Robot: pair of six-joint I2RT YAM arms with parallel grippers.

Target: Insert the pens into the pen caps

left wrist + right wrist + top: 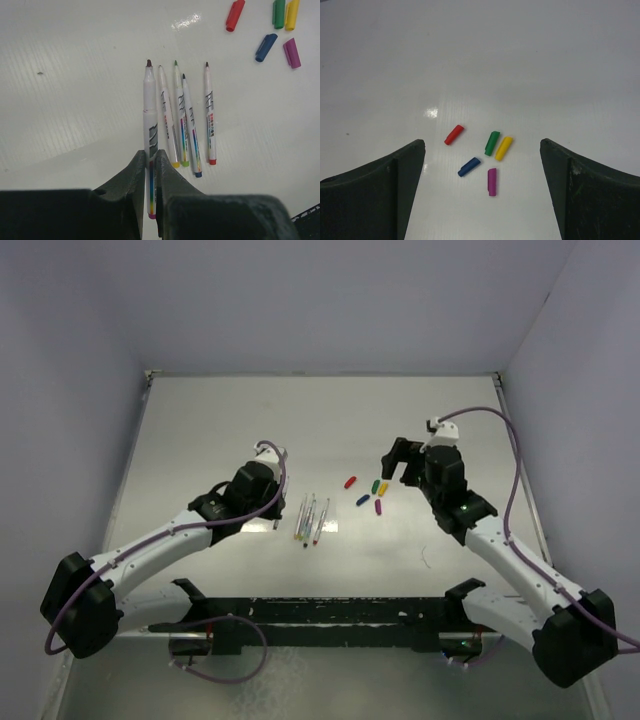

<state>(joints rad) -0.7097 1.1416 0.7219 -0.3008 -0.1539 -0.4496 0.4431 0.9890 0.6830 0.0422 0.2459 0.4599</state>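
My left gripper (151, 157) is shut on a grey-white pen (150, 110) with a magenta end. The pen points away from the wrist and looks slightly raised off the table. Several more pens (185, 120) lie side by side just to its right, also seen from above (312, 520). Beyond them lie the pen caps: red (454, 134), green (492, 143), yellow (503, 148), blue (469, 166) and purple (492, 181). My right gripper (482, 142) hangs wide open above the caps, touching none. In the top view the left gripper (282, 508) is left of the pens and the right gripper (398, 465) is right of the caps.
The white table (220, 430) is walled at the back and on both sides. A black rail (330, 610) runs along the near edge between the arm bases. A thin curved mark (427, 558) lies near the right arm.
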